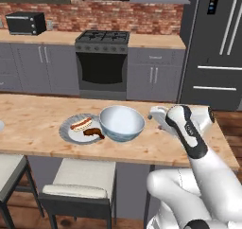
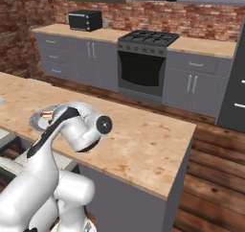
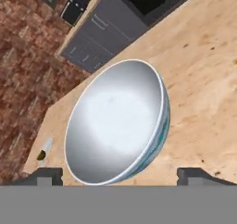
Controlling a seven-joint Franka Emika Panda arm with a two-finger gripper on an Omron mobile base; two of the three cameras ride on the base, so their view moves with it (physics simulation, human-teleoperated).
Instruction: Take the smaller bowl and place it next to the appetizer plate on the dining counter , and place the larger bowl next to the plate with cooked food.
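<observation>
Larger bowl sits upright on the dining counter, just ahead of the gripper and between its two tips in the hand view; tips stand wide apart w/ nothing clamped, one either side of the near rim, not touching it as far as I can tell. In the left base view the bowl is just beyond the hand, toward the far side from the wrist, and its rim touches or slightly overlaps the plate with cooked food — sausage in bun and dark meat piece on it. So bowl looks already placed next to that plate; judgement only. Handling: porcelain, so stiff, prob fairly heavy for its size, glazed = slippery, chips if knocked. Wide and deep, too broad to span whole; best hold would be a pinch on the rim wall, one finger inside, one outside, bowl kept level. Further off past the bowl, near the counter edge, a small pale thing w/ a green bit, too small to tell, maybe the appetizer plate.
</observation>
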